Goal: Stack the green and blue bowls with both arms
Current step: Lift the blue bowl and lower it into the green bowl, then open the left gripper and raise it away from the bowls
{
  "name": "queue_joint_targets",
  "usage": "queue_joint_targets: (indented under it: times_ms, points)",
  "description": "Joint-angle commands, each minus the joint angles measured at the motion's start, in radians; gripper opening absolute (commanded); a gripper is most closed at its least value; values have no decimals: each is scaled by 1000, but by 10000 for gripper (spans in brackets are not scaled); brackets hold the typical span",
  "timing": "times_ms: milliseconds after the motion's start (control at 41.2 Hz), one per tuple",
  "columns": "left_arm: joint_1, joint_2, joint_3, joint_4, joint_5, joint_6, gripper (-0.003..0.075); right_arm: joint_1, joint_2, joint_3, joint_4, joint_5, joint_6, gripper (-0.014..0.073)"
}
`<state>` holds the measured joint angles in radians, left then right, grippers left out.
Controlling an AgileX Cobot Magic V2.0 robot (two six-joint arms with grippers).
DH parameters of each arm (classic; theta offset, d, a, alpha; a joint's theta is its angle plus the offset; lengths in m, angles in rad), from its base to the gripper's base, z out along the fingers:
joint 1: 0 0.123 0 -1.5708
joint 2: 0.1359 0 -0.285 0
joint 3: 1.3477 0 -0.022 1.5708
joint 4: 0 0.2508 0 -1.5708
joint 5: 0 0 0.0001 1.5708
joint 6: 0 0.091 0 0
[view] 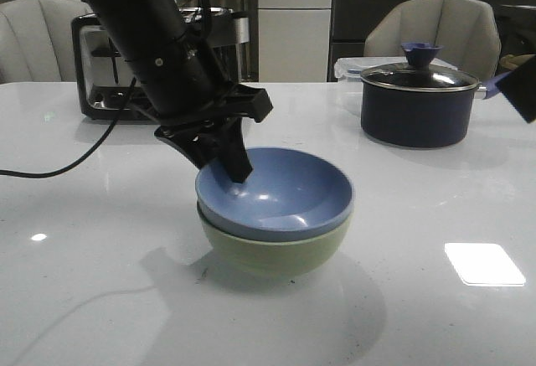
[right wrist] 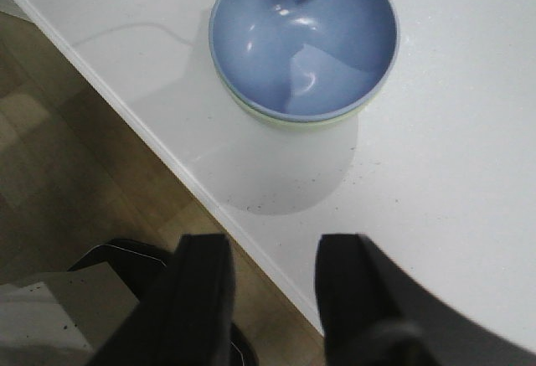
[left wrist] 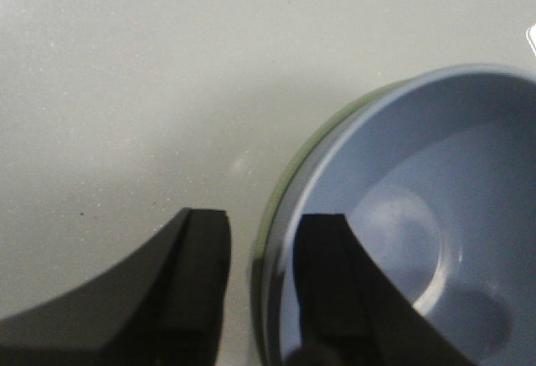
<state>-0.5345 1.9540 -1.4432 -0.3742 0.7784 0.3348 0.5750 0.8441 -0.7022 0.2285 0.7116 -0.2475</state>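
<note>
The dusty blue bowl [view: 289, 194] sits nested inside the pale green bowl [view: 276, 253] in the middle of the white table. My left gripper [view: 219, 169] reaches down over their left rim and is open. One finger is inside the blue bowl [left wrist: 435, 182], the other outside the green bowl's rim [left wrist: 270, 219], with a gap between that finger and the rim. In the left wrist view, the left gripper [left wrist: 261, 219] straddles both rims. My right gripper [right wrist: 272, 244] hangs open and empty over the table's near edge, well away from the stacked blue bowl [right wrist: 301, 39].
A dark navy lidded saucepan [view: 416, 102] stands at the back right. A toaster [view: 109, 73] sits at the back left, my left arm's black cable [view: 67, 165] hanging over the table. The table's edge [right wrist: 167, 161] drops to wooden floor.
</note>
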Motion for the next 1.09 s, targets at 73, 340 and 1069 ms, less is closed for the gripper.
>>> queue_joint_targets:
  times_ms: [73,340,1069]
  points:
    - [-6,-62,-46,-30,-11,-1,415,0,-7,-27,3,-55,-7,374]
    - [-18,-252,-46,16,-8,23,412,0,-7,-27,3,-55,-7,374]
    - [-169,-937,490,364,16,-184,390,0,-7,-27,36,-61,-7,374]
